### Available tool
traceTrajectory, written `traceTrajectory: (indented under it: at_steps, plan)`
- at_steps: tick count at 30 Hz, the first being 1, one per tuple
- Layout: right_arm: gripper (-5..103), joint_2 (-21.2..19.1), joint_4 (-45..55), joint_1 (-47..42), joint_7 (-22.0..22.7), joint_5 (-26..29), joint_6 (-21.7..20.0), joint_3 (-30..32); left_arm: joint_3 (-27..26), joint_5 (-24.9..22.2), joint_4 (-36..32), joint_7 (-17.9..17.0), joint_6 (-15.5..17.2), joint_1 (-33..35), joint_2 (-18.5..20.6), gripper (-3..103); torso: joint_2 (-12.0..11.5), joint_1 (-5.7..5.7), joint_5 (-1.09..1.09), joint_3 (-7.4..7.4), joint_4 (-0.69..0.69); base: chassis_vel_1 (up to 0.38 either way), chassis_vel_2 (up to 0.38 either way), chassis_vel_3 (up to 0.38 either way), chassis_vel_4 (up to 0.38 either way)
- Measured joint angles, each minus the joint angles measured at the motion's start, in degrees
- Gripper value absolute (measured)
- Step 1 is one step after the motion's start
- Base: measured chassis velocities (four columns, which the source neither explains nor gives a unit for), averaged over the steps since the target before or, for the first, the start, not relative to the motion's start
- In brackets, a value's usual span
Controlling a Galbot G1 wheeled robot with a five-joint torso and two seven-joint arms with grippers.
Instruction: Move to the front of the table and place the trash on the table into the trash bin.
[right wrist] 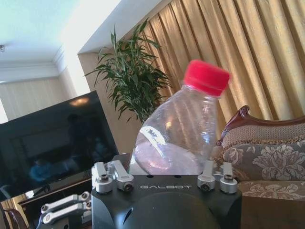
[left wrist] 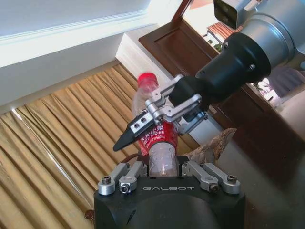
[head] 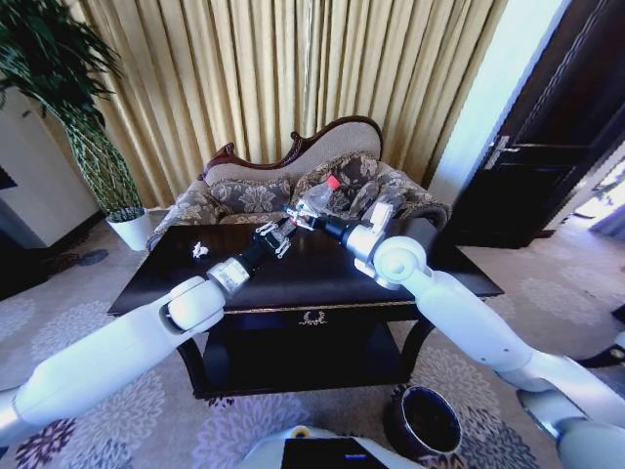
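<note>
The bottle [head: 317,199], clear w/ red cap, is up off the table [head: 322,278], held above its back-centre, roughly 12 o'clock from the gold emblem. Cap tilts toward the sofa [head: 293,181] at 1 o'clock. The right gripper [head: 299,221] is still closing on the bottle: in the left wrist view its dark fingers [left wrist: 136,131] reach across the red-white label, approx mid-body, so the squashed plastic won't slip. Grip on the label band rather than the neck looks deliberate, a fatter and steadier hold for carrying.

The left gripper [head: 274,237] sits just beside it at 7 o'clock, under the bottle's base end. It's pinching, not slack; the bottle base appears betw. its finger mounts in the left wrist view. Prob. supporting or handing over, a guess only.

White crumpled scrap [head: 200,250] lies on the tabletop at 9 o'clock from the grippers, well apart, not yet dealt w/.

The trash bin [head: 426,422] stands on the carpet at 5 o'clock, below the table's front-right leg, near the right arm, so that arm has the shorter swing down to it.
</note>
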Motion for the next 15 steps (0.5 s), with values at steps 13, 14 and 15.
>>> traceTrajectory:
  at_steps: [13, 14, 15]
  plan:
    - [37, -0.85, 1.04, -0.82, -0.19, 0.0, 0.18, 0.21, -1.33, 0.65, -0.86, 0.06, -0.79, 2.07, 0.88, 26, 0.0, 0.0, 0.0, 0.0, 0.0, 0.0, 0.0, 0.0, 0.0]
    - [35, -0.85, 1.05, -0.83, -0.19, -0.01, 0.21, 0.22, -1.56, 0.66, -0.97, 0.2, -0.76, 2.26, 0.99, 26, 0.0, 0.0, 0.0, 0.0, 0.0, 0.0, 0.0, 0.0, 0.0]
    - [35, -0.85, 1.05, -0.83, -0.19, -0.01, 0.21, 0.22, -1.56, 0.66, -0.97, 0.2, -0.76, 2.26, 0.99, 26, 0.0, 0.0, 0.0, 0.0, 0.0, 0.0, 0.0, 0.0, 0.0]
